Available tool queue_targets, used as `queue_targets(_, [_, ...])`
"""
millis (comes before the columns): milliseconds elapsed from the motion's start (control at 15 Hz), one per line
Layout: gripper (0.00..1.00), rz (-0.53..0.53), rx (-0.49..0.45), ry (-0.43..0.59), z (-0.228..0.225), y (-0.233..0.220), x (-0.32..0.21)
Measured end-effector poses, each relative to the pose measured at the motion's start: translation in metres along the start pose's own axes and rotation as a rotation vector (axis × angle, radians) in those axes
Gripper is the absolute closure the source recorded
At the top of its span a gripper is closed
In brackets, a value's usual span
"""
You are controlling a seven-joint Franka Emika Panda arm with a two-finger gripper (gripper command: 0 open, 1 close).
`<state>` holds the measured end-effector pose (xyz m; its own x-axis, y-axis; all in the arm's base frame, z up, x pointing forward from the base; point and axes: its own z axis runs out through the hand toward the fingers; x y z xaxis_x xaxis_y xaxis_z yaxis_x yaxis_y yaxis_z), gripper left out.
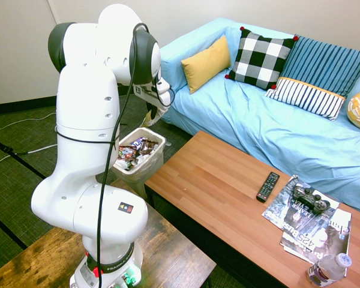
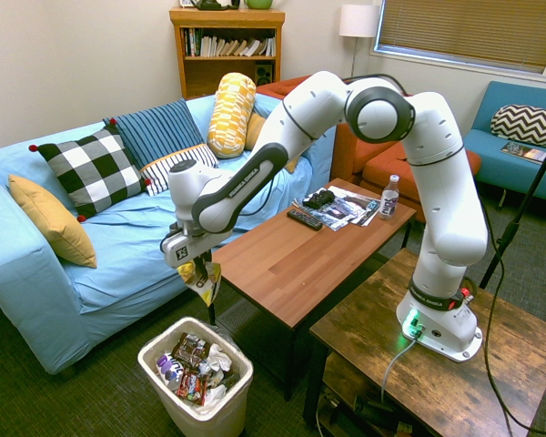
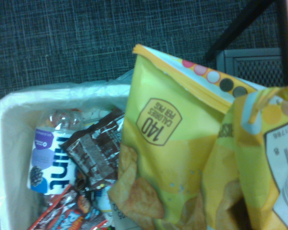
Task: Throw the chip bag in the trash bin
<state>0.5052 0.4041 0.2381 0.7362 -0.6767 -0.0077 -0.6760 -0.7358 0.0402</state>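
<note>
White arm leans over the trash bin (image 1: 138,157) (wrappers inside) beside the sofa (image 1: 258,114)

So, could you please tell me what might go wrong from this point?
1. The chip bag hangs from the shut gripper above the trash bin, but toward the rim nearest the coffee table. Let go here, it might land on the rim or the carpet.
2. The bin already holds wrappers close to its top, so a light bag could settle on the pile and slide off.
</note>
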Motion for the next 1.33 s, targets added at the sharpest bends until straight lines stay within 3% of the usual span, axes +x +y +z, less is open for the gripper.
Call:
queue_targets(200, [1.0, -0.063, -0.008, -0.01, 0.028, -0.027, -0.034])
queue_targets(267, [0.0, -0.088, -0.011, -0.014, 0.035, -0.032, -0.044])
queue_targets(867, [0.0, -0.218, -0.109, -0.1, 0.111, -0.029, -0.106])
queue_targets(1333, [0.0, -0.213, -0.094, -0.091, 0.104, -0.034, -0.1])
